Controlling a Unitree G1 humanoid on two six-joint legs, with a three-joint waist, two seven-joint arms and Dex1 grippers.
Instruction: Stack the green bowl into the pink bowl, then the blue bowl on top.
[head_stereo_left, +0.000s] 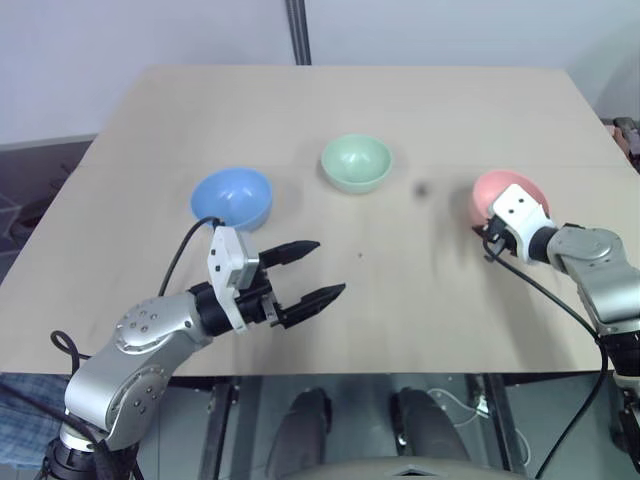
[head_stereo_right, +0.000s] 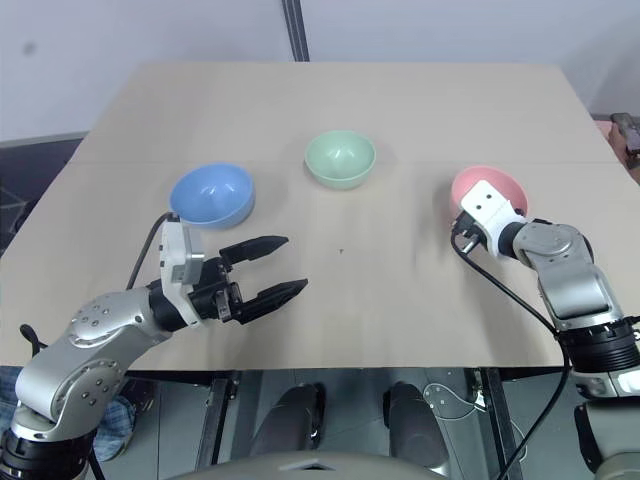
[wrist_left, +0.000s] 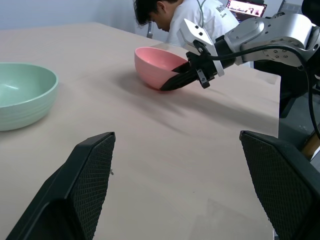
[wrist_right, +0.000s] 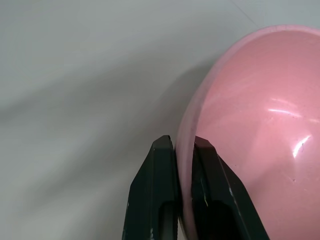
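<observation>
1. Right wrist view shows you the right gripper (wrist_right: 184, 145) pinching the rim of the pink bowl (wrist_right: 260, 130). One black finger is outside the wall and one is inside, pressed tight on it.

2. Look from the head and you see the pink bowl sitting on the right side of the table (head_stereo_left: 400, 100), near the edge, with your right gripper on the side closest to you.

3. Your left gripper (head_stereo_left: 310, 270) is wide open and holds nothing. It hangs over bare table near the front edge, a bit in front of the blue bowl (head_stereo_left: 232, 197).

4. The green bowl (head_stereo_left: 356, 163) sits in the middle, farther back. The blue bowl is to its left. Both stand the right way up and have nothing in them.

5. All three bowls are apart from each other. Nothing is stacked yet, so I think the job has only just begun.

6. You seem to be taking hold of the pink bowl first, maybe to bring it closer to the others. That is only my guess.

7. What you have left: put the green bowl inside the pink one, then put the blue bowl on top of the green one.

8. Be careful, since the pink bowl is close to the table edge and a pinch on a thin rim can slip.
</observation>
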